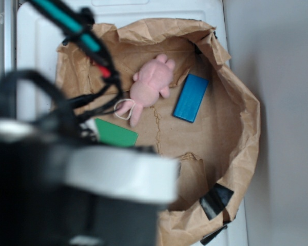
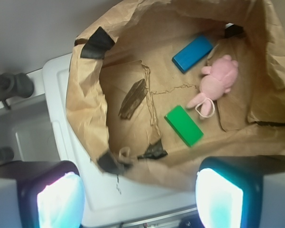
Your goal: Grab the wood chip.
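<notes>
My fingers (image 2: 57, 199) stand wide apart and empty, above the brown paper bag (image 2: 85, 109) where the wood chip (image 2: 133, 99) lies flat.

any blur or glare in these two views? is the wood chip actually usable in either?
Exterior: the arm fills the lower left, badly out of focus, and hides the wood chip; the pink plush toy and blue block are soft but readable. Wrist: the wood chip is reasonably sharp on the brown paper; the gripper fingers glow overexposed and blurred along the bottom edge.
</notes>
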Motion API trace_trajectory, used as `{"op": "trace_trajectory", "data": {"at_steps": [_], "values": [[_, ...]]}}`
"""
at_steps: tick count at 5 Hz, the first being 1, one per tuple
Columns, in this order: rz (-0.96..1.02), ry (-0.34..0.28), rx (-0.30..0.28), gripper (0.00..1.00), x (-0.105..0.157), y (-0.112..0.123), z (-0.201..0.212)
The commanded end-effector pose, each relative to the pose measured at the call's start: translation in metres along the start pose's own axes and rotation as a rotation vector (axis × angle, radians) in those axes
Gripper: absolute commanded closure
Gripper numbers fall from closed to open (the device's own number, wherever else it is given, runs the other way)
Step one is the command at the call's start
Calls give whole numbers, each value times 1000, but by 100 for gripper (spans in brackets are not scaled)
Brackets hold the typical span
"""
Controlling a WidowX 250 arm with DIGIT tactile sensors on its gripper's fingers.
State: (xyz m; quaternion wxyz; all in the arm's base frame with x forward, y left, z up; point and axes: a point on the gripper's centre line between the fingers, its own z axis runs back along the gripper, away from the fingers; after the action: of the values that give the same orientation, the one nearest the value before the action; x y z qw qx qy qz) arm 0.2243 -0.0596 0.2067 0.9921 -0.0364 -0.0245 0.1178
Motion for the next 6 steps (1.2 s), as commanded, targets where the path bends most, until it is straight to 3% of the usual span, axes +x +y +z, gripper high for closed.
{"op": "trace_trajectory", "data": {"at_steps": [1,4,6], "values": [[29,-54,-49,0,12,35,-11],[29,-54,-49,0,12,35,-11],[83,-68,-67,0,44,37,-58]]}}
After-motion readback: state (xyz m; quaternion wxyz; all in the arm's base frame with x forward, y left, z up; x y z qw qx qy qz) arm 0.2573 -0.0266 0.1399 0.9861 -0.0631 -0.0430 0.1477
